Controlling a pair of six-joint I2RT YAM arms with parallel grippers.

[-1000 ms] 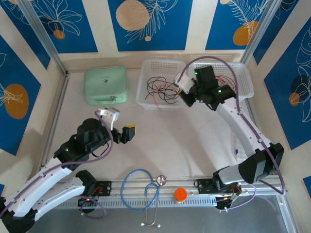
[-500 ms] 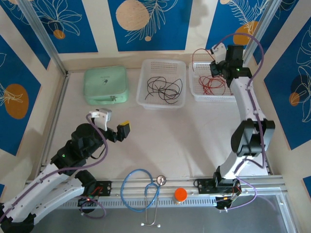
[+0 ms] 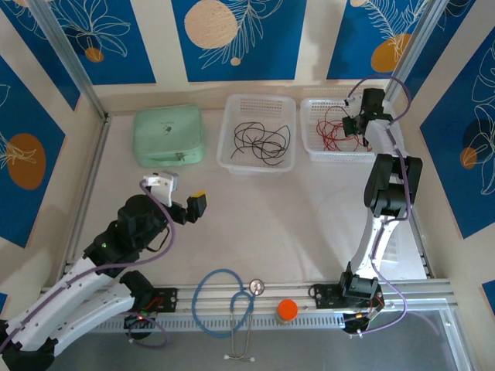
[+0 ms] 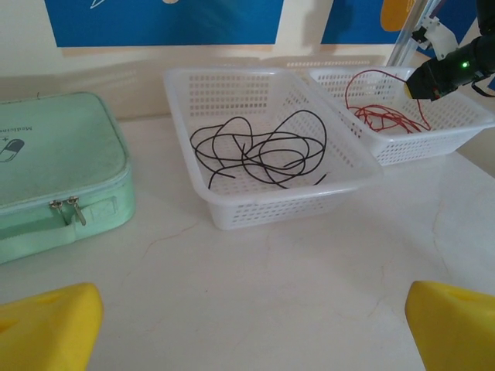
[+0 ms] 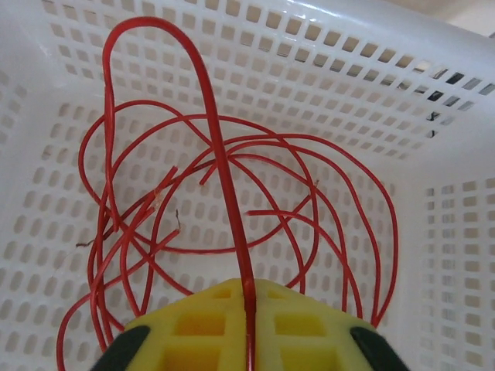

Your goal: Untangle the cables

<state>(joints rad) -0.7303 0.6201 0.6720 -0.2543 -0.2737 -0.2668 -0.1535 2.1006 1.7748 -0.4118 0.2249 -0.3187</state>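
Red cables point(image 5: 232, 193) lie curled in the right white basket point(image 3: 313, 151), also visible in the left wrist view as red cables point(image 4: 387, 116). My right gripper point(image 5: 247, 290) hangs over this basket, shut on one red cable that loops upward from between the yellow pads; from above the right gripper point(image 3: 357, 124) sits at the basket's far right corner. Black cables point(image 3: 261, 141) loop loosely in the middle basket point(image 4: 232, 209). My left gripper point(image 3: 179, 195) hovers over bare table well in front of the baskets, open, with its yellow fingertips point(image 4: 46, 325) wide apart and nothing between them.
A mint green zip case point(image 3: 168, 135) lies at the back left, beside the middle basket. A blue stethoscope point(image 3: 224, 305) and an orange cap point(image 3: 288, 310) rest near the front rail. Bare tabletop lies between the baskets and the arm bases.
The right arm swung from the middle basket to the right basket with a red cable, then dropped lower into it. The left arm shifted only slightly.
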